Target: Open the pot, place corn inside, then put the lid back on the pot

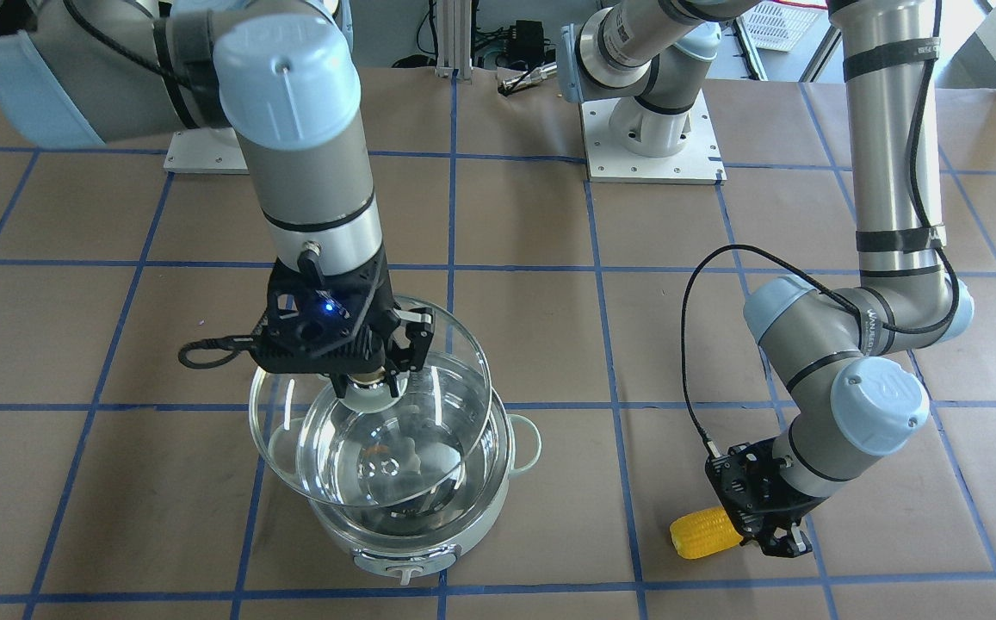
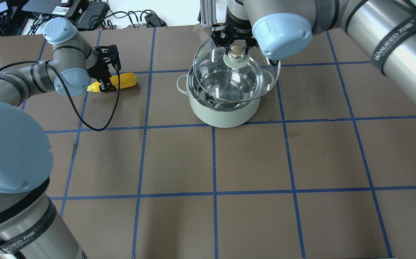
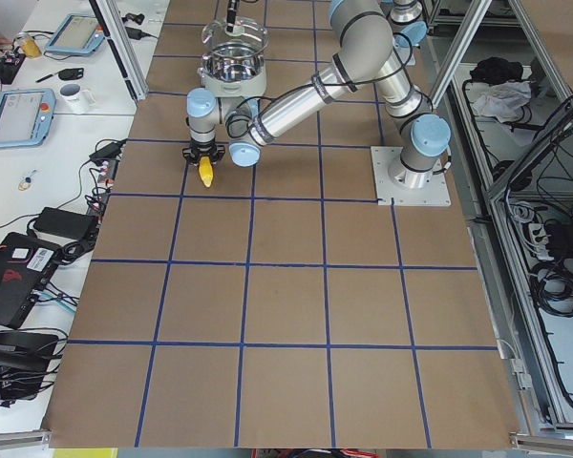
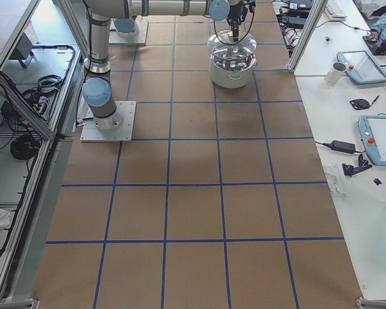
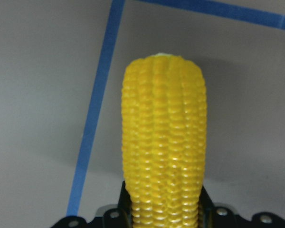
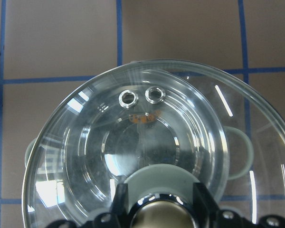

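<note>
My right gripper (image 1: 373,379) is shut on the beige knob (image 2: 236,51) of the clear glass lid (image 1: 360,448). It holds the lid tilted, lifted a little above the pale green pot (image 2: 225,111). The pot's steel inside shows through the glass in the right wrist view (image 6: 133,142). The yellow corn (image 2: 123,80) lies on the table to the pot's left in the overhead view. My left gripper (image 2: 105,83) is shut on the corn near its tapered end. The left wrist view shows the corn (image 5: 164,142) between the fingers, its blunt end pointing away.
The brown table has blue tape grid lines (image 2: 213,158). The arms' base plates (image 1: 648,138) stand at the robot's side. Cables and electronics (image 2: 85,10) lie past the table's far edge. A bench with tablets (image 4: 379,135) runs along one side of the table.
</note>
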`<act>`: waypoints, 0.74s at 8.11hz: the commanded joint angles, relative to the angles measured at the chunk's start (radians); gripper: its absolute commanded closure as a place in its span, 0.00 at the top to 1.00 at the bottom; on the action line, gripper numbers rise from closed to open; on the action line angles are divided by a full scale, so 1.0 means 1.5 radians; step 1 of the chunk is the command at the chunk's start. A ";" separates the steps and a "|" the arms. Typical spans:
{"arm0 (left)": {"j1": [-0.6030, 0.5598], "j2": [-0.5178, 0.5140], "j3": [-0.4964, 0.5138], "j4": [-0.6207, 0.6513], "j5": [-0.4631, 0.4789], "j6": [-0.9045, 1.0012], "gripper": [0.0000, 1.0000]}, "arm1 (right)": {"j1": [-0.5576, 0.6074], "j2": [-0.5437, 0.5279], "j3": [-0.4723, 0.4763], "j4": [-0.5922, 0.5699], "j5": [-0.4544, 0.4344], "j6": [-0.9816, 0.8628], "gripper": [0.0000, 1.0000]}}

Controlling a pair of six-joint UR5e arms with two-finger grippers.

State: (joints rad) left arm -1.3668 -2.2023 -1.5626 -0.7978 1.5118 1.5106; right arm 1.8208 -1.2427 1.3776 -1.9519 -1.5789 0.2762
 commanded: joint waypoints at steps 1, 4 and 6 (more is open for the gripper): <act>-0.001 0.071 -0.001 -0.007 0.027 -0.021 0.00 | -0.064 -0.129 0.014 0.177 -0.005 -0.088 0.06; -0.074 0.187 -0.002 -0.039 0.021 -0.141 0.00 | -0.109 -0.185 0.037 0.279 0.001 -0.162 0.02; -0.169 0.223 -0.001 -0.035 0.022 -0.215 0.00 | -0.115 -0.206 0.067 0.277 0.007 -0.174 0.00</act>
State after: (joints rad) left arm -1.4995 -1.9236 -1.5659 -0.8521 1.5451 1.2905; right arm 1.6595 -1.5189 1.4381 -1.5440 -1.5753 0.0385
